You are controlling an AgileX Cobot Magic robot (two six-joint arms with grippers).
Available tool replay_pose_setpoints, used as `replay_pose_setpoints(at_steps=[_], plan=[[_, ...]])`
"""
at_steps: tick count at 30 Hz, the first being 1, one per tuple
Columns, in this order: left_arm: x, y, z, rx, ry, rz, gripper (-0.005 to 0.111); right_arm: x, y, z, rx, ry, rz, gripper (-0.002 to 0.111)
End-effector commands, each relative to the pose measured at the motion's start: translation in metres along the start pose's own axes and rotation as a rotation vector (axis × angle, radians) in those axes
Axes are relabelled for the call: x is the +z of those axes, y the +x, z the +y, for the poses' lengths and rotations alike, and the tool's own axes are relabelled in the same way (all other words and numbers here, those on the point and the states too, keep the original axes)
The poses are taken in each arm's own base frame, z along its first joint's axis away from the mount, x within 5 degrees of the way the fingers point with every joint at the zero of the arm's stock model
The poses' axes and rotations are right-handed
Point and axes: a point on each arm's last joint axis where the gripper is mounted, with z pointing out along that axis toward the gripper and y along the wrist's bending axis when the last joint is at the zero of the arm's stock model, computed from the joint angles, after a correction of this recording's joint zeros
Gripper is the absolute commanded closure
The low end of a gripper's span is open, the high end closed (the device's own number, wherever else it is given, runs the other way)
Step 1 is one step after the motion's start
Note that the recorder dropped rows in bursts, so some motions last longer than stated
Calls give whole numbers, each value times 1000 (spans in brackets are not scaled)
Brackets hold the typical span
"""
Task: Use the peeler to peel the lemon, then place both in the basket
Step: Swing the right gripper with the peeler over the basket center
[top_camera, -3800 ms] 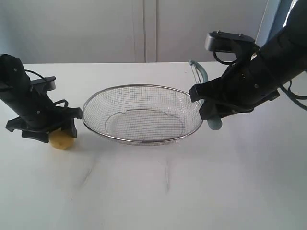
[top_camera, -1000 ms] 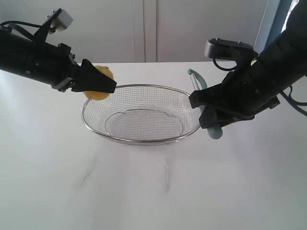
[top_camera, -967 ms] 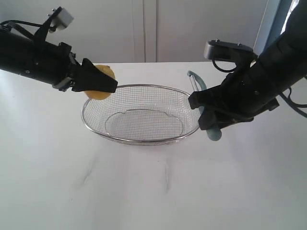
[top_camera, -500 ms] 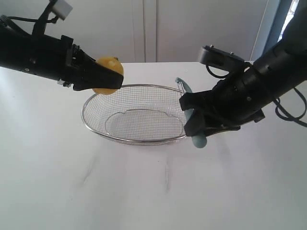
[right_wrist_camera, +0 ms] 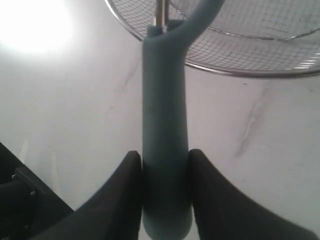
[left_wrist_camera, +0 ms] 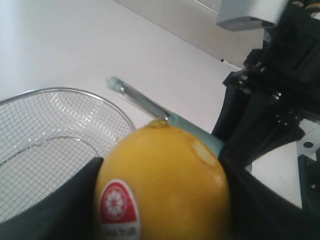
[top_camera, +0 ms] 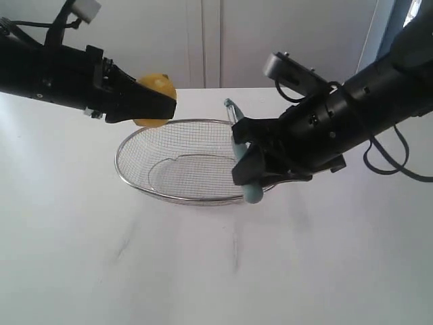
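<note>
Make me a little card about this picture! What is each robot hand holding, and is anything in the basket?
Left gripper: shut on the round yellow lemon, held up over the basket's far left rim
Right gripper: shut on the pale teal-handled peeler, metal blade end pointing up
Basket: oval silver wire mesh basket on the white table, nothing inside
Lemon sticker: red and white
Lemon and peeler: apart, not touching

The right gripper (right_wrist_camera: 164, 167) clamps the peeler (right_wrist_camera: 164, 100) by its teal handle, the head crossing the basket (right_wrist_camera: 250, 73) rim
</note>
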Motion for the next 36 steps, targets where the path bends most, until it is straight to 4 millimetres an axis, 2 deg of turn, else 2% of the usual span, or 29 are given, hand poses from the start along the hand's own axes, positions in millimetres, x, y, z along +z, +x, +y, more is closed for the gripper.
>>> replay_pose_setpoints(at_steps=[1, 5, 10, 25, 36], plan=[[-1, -8, -9, 66, 74, -68, 107, 7, 4, 14, -22, -44, 5, 108], [-1, -10, -13, 162, 112, -101, 107, 11, 7, 26, -24, -83, 17, 108], [-1, -10, -13, 187, 106, -103, 107, 14, 9, 35, -13, -128, 23, 108], [-1, -10, -11, 210, 78, -102, 107, 11, 7, 43, 15, -214, -7, 108], [-1, -9, -10, 217, 70, -87, 107, -17, 5, 57, -27, -217, -144, 108]])
